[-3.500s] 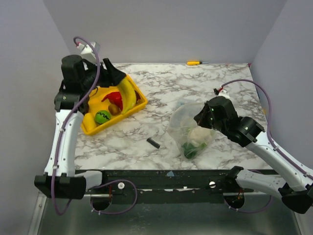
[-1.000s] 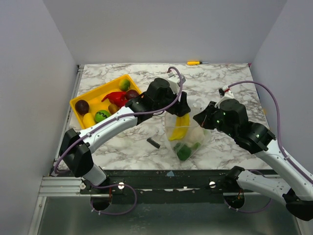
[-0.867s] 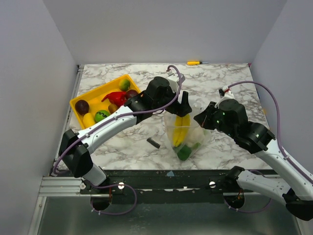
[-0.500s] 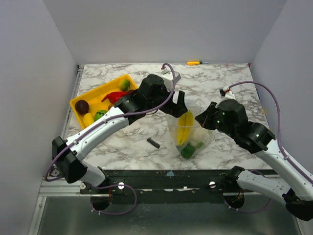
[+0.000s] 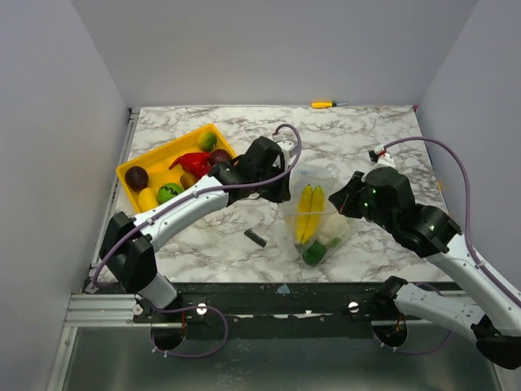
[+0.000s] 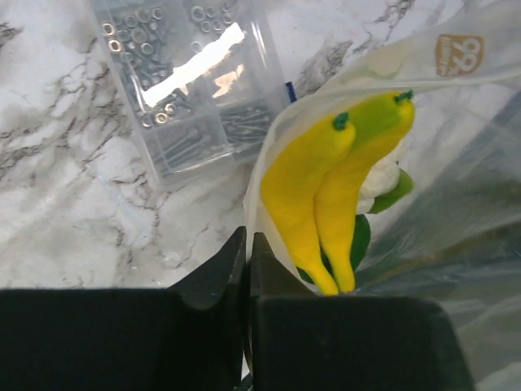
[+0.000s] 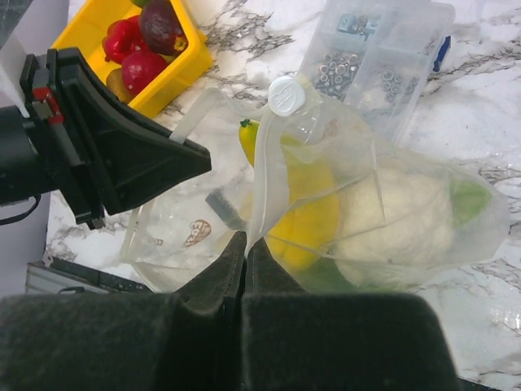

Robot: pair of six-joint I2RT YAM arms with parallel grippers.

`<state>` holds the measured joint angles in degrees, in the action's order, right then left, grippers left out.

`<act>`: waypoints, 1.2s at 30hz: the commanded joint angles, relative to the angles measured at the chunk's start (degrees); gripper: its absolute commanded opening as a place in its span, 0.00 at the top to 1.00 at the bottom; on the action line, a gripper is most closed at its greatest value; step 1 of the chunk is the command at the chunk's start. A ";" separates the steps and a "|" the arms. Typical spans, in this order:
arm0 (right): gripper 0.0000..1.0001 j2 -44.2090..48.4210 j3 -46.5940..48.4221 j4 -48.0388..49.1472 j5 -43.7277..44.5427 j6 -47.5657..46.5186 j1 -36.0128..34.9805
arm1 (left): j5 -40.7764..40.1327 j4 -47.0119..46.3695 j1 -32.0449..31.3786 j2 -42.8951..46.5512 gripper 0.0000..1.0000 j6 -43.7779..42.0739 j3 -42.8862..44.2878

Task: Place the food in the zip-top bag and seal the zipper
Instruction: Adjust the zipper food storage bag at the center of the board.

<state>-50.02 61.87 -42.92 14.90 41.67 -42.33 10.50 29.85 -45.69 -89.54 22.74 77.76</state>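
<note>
The clear zip-top bag [image 5: 316,220] lies at the table's middle, holding a yellow banana pair [image 5: 308,213], a white cauliflower [image 5: 330,233] and a green piece [image 5: 313,253]. My left gripper [image 5: 283,189] is at the bag's left rim; in the left wrist view its jaws [image 6: 247,241] are shut, with the bag's edge running in between them beside the bananas [image 6: 326,187]. My right gripper [image 5: 348,200] is shut on the zipper strip [image 7: 262,187] below its white slider [image 7: 285,95]. More food, red [image 5: 194,163], green [image 5: 170,193] and dark purple [image 5: 137,176], sits in the yellow tray [image 5: 159,153].
A clear box of screws [image 6: 187,81] lies just behind the bag. A small black spring [image 5: 255,237] lies left of the bag near the front edge. A yellow screwdriver [image 5: 323,104] rests at the far edge. Grey walls close in the table's sides.
The left gripper let the bananas go into the bag, drew back left to the bag's rim and shut there. The right gripper stayed shut on the zipper strip.
</note>
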 commanded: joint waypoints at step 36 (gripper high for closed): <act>1.00 5.16 -5.07 8.17 5.05 -1.17 -0.37 | 5.44 -8.25 -2.51 16.94 0.34 1.00 -8.09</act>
<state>-48.05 59.94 -40.97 20.45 41.58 -42.41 20.84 19.35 -49.19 -78.56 28.42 70.02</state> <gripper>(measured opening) 0.005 0.501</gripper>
